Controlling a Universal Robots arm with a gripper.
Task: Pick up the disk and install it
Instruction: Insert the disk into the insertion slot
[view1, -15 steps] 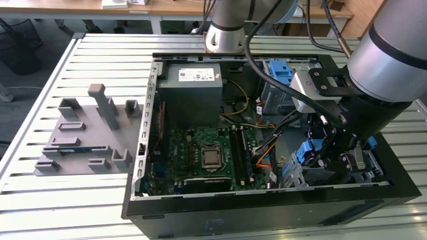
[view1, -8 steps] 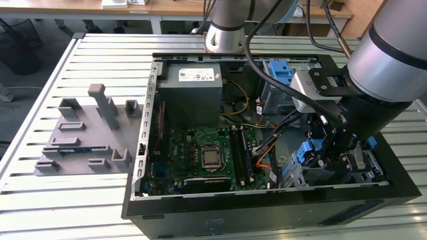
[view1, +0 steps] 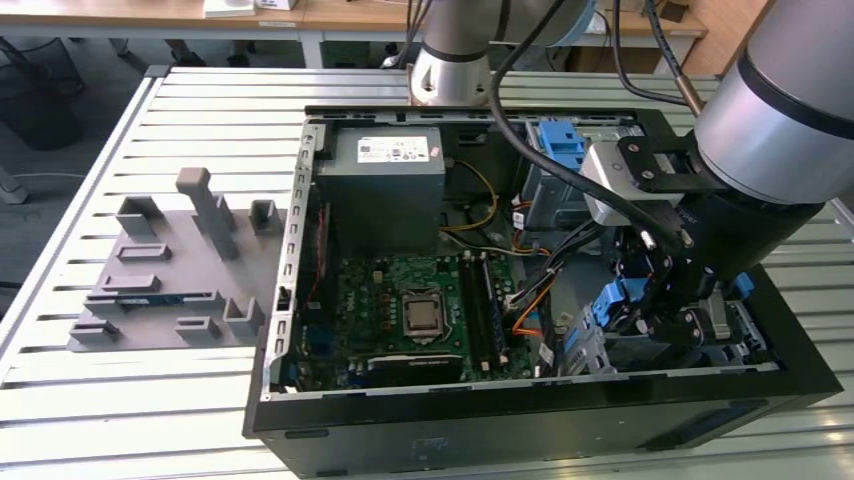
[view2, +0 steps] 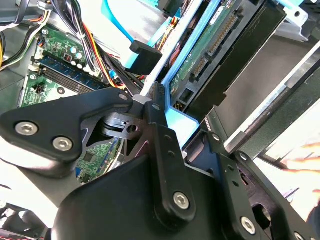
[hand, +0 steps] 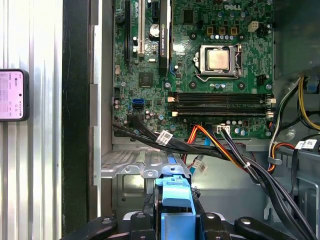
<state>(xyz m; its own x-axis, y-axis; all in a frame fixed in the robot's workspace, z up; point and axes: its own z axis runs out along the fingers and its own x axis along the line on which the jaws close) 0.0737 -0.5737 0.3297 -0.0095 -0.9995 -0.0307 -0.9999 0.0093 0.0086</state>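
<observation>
Jaws clamped on the disk (hand: 177, 201), a black finger (view2: 162, 145) pressed to each side of its blue plastic bracket; in the second wrist view the disk (view2: 200, 70) shows its green circuit-board face and connector edge, with a blue rail running beside it; in the exterior view the disk (view1: 621, 300) stands on edge inside the open computer case (view1: 534, 425), down in the near corner at the exterior view's right, apart from the motherboard (view1: 414, 300); orange and black cables (hand: 215, 142) cross the gap between disk and motherboard, two of them carrying small white printed tags (hand: 165, 137); on the motherboard, a square processor (hand: 218, 59) and long memory slots (hand: 220, 100); at the far end of the case, a grey power-supply box (view1: 387, 175) with a white printed sticker (view1: 394, 152), and beside it a silver cage with a blue latch (view1: 561, 150); the case rests on a slatted metal worktop (view1: 134, 400); a grey moulded fixture (view1: 174, 270) sits on the worktop at the exterior view's left; a phone with a lit screen (hand: 12, 95) lies on the worktop just beside the case wall.
</observation>
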